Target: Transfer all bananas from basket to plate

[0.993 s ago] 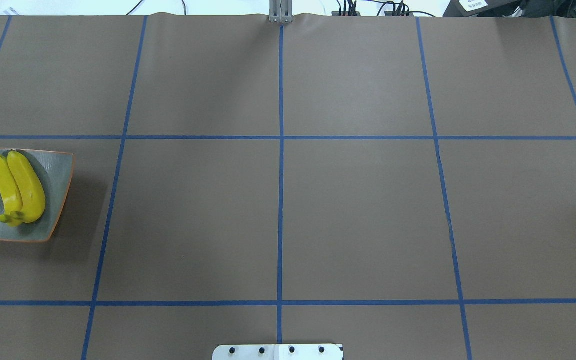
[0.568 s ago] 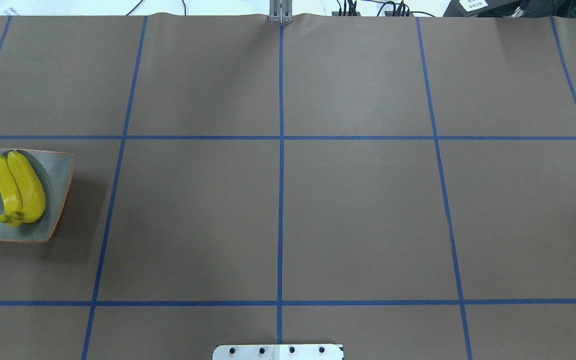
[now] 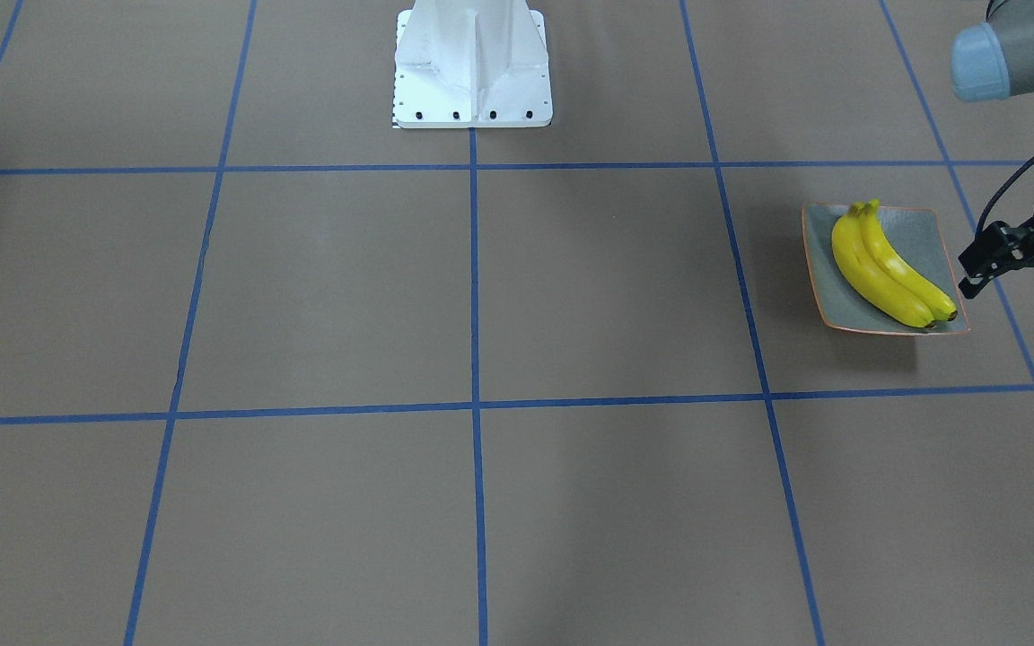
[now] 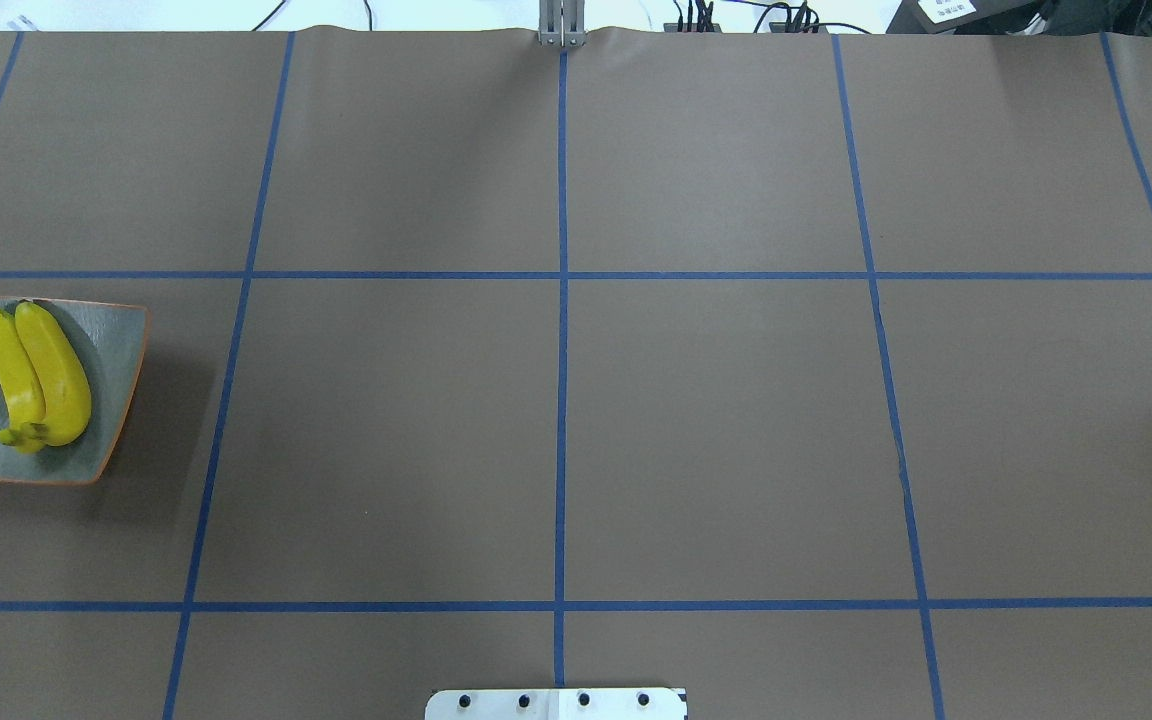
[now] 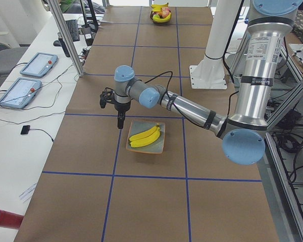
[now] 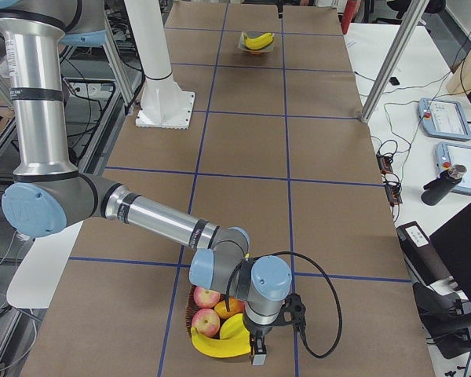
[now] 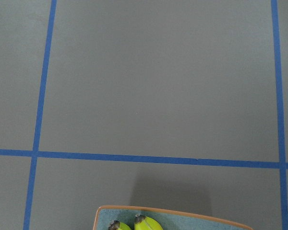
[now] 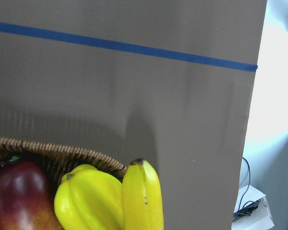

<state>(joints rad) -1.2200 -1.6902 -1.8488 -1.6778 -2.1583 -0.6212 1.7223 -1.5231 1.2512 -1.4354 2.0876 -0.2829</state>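
Two bananas (image 4: 56,380) lie side by side, touching, on the square grey-green plate (image 4: 121,335) with its thin orange rim, at the left edge of the overhead view. In the left side view the left gripper (image 5: 120,121) hangs pointing straight down, just off the plate's upper-left corner and clear of it. Its fingers are apart. At the bottom of the right side view the right gripper (image 6: 257,355) points down over the wicker basket (image 8: 62,152), close against a third banana (image 6: 212,345) lying beside red fruit (image 6: 206,322). Its fingers are apart too.
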